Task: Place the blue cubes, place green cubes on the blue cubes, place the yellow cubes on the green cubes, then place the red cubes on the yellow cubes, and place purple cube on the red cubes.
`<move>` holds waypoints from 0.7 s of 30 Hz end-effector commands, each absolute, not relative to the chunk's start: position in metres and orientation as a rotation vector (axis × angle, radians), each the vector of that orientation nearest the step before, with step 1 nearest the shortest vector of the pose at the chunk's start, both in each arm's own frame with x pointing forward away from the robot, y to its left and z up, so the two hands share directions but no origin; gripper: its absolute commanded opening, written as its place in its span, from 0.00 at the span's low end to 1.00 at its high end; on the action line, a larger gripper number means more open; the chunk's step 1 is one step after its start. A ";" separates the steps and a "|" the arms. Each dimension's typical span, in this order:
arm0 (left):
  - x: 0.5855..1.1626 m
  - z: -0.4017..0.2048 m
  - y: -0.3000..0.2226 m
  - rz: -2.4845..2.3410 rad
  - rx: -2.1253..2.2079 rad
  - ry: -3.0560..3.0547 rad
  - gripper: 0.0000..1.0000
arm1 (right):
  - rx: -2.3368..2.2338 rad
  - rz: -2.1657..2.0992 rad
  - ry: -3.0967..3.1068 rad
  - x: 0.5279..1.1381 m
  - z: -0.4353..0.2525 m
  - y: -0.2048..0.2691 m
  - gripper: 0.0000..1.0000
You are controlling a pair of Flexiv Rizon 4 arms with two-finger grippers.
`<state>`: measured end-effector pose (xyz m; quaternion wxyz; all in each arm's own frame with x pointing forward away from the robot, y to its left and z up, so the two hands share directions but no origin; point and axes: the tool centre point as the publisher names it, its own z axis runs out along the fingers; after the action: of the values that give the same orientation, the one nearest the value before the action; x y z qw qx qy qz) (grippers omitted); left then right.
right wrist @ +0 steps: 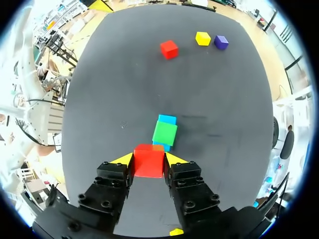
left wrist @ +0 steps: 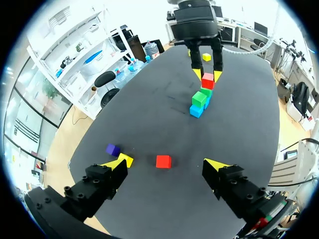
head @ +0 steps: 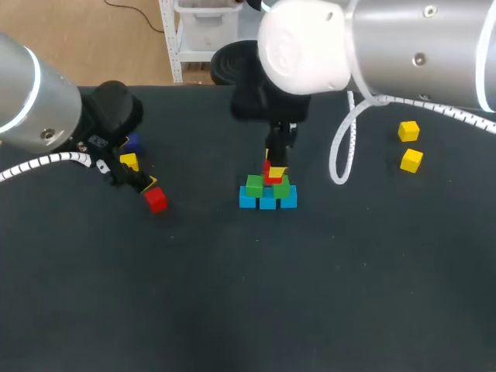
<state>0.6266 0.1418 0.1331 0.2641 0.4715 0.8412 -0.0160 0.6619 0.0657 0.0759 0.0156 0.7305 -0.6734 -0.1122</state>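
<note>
- Table (head: 232, 294): dark surface; all cubes but the held red one are borne on it.
- Right gripper (right wrist: 148, 158): clamped on red cube (right wrist: 148, 164), held at top of stack (head: 267, 192).
- Left gripper (left wrist: 166, 167): fingers spread apart, positioned over loose red cube (left wrist: 163, 161).
- Stack: blue cubes (head: 267, 201) at base, green cubes (head: 254, 186) set upon them.

A: Left gripper (left wrist: 166, 166) well above the dark table (left wrist: 244, 129), fingers spread wide, and a loose red cube (left wrist: 163, 161) sits on the table between the yellow tips, touching neither!

B: Off to one side, a yellow cube (left wrist: 126, 159) lies just beside one fingertip, with a purple cube (left wrist: 113, 149) right next to it.

A: Further ahead, there's the stack: blue cubes (left wrist: 196, 111) at the base, green cubes (left wrist: 199, 99) on top of them.

B: And the right gripper (left wrist: 208, 75) stands over that stack, its tips pressed to both sides of the top red cube (left wrist: 208, 81).

A: Well beyond it, two far yellow cubes sit near each other.
</note>
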 end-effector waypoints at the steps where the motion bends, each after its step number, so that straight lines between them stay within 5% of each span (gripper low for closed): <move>1: 0.627 0.133 0.143 -0.049 1.277 2.271 1.00 | 2.273 -0.352 -2.114 0.653 0.071 0.064 0.00; 21: 0.627 0.133 0.143 -0.049 1.277 2.271 1.00 | 2.268 -0.335 -2.077 0.660 0.064 0.071 0.00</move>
<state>0.6266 0.1418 0.1332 0.2641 0.4715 0.8412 -0.0161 0.6565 0.0690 0.0637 0.0203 0.7327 -0.6718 -0.1066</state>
